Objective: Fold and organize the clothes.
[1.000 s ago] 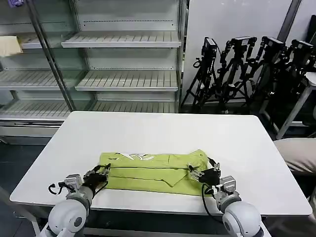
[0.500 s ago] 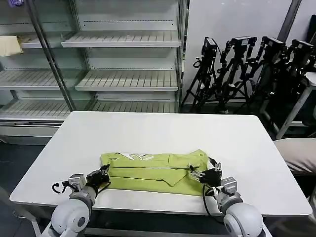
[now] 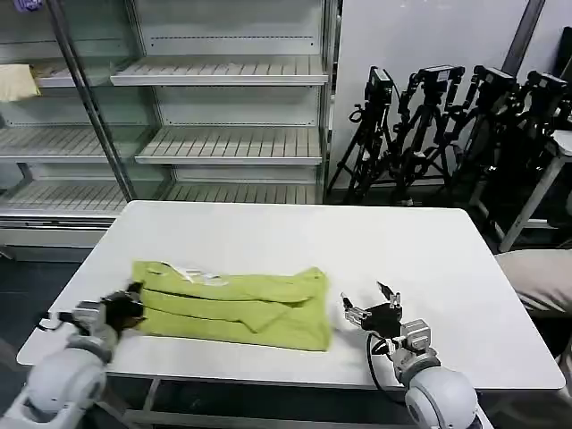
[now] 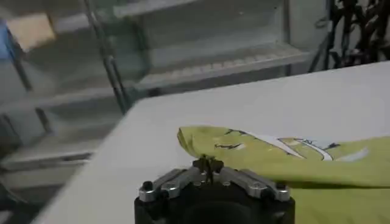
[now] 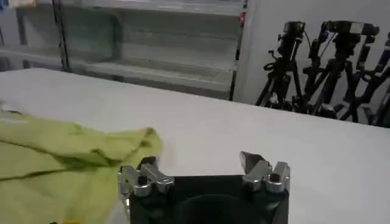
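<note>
Lying folded into a long band near the table's (image 3: 465,268) front edge, the T-shirt (image 3: 234,304) runs left to right, toward the robot's left. The left gripper (image 3: 123,307) is clamped on its left end, so that arm is nearer; the right gripper (image 3: 371,308) stands spread and empty, just beside the right end but apart from it. From the left wrist the pinched jaws meet over the collar end with its pale label, while the right wrist view shows the bare gap between the parted fingers (image 5: 251,162) and the cloth.
</note>
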### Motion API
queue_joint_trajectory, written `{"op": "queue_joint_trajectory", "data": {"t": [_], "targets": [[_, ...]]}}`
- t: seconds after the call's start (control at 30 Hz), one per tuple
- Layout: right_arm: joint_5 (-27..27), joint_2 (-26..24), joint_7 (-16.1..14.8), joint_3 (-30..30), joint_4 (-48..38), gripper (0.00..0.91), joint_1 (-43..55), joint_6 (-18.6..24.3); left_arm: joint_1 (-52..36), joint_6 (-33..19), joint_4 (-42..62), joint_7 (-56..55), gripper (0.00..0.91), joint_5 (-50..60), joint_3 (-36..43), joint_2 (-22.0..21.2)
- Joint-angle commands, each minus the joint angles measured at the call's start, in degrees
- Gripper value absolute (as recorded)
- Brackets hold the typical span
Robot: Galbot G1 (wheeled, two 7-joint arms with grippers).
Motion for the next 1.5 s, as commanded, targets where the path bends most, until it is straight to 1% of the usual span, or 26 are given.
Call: {"op": "queue_joint_trajectory", "data": {"t": [0.03,0.07,0.13,0.17,0.23,0.27,0.43,0.47,0.57,0.67,0.8,0.9,1.1,1.17,1.3,1.5], "targets": [[0.1,0.2,-0.37,0.05,0.16,0.907,0.19,0.05,4.39,0.36,-0.09,11.7,0.0,13.31,-11.64,7.6],[0.13,0.21,-0.39,0.03,0.14,0.907,0.25,0.06,4.2,0.07,-1.5,11.38,0.01,13.23,-10.82,7.18],[0.12,0.25,-0.44,-0.02,0.09,0.907,0.33,0.0,2.73,0.05,-4.33,8.9,0.01,13.22,-6.52,5.3],[0.09,0.29,-0.36,-0.14,0.03,0.907,0.47,-0.09,1.99,0.06,-6.09,8.48,0.01,13.21,-5.8,3.98],[-0.01,0.4,-0.29,-0.42,-0.07,0.907,0.74,-0.23,0.82,0.49,-8.51,7.77,0.0,13.16,-0.43,2.42],[-0.02,0.4,-0.31,-0.54,-0.08,0.907,0.91,-0.31,0.47,0.61,-9.87,7.48,0.01,12.69,0.86,1.94],[0.43,0.44,-0.58,-0.31,0.0,0.907,1.44,-0.63,-2.15,1.1,-14.81,4.28,0.0,8.85,9.24,-1.21],[0.42,0.45,-0.55,-0.23,-0.07,0.907,1.52,-0.64,-2.66,1.1,-15.34,3.74,0.01,8.74,11.08,-1.98],[0.33,0.43,-0.46,0.05,-0.39,0.907,1.52,-0.62,-3.77,1.14,-16.1,3.24,0.0,9.09,16.76,-4.34],[0.32,0.36,-0.25,0.29,-0.41,0.907,1.32,-0.74,-5.64,1.13,-14.8,3.33,0.01,9.9,20.51,-5.9],[0.3,0.27,-0.22,0.89,-0.33,0.907,1.22,-0.75,-8.95,1.16,-12.5,2.85,0.01,8.24,23.73,-6.91],[0.02,0.38,-0.19,1.44,-0.28,0.907,1.13,-0.64,-10.62,1.25,-12.67,-0.14,0.01,3.09,26.03,-7.85],[-0.13,-0.11,-0.43,3.63,2.23,0.907,-0.02,-0.46,-13.04,1.25,-9.4,-0.84,0.01,2.68,30.57,-9.06],[-0.77,-0.34,-0.79,4.53,2.66,0.907,-0.29,-0.1,-13.21,1.27,-8.93,-0.95,0.01,2.42,31.13,-9.21],[-0.38,-0.65,-0.83,6.24,3.62,0.907,-0.57,-0.14,-14.04,1.27,-7.38,-1.36,0.01,1.74,31.91,-9.86],[0.78,-1.32,-0.76,7.61,5.71,0.907,-0.84,-0.51,-14.91,1.36,-7.4,-2.22,0.01,-5.46,32.32,-8.63]]}}
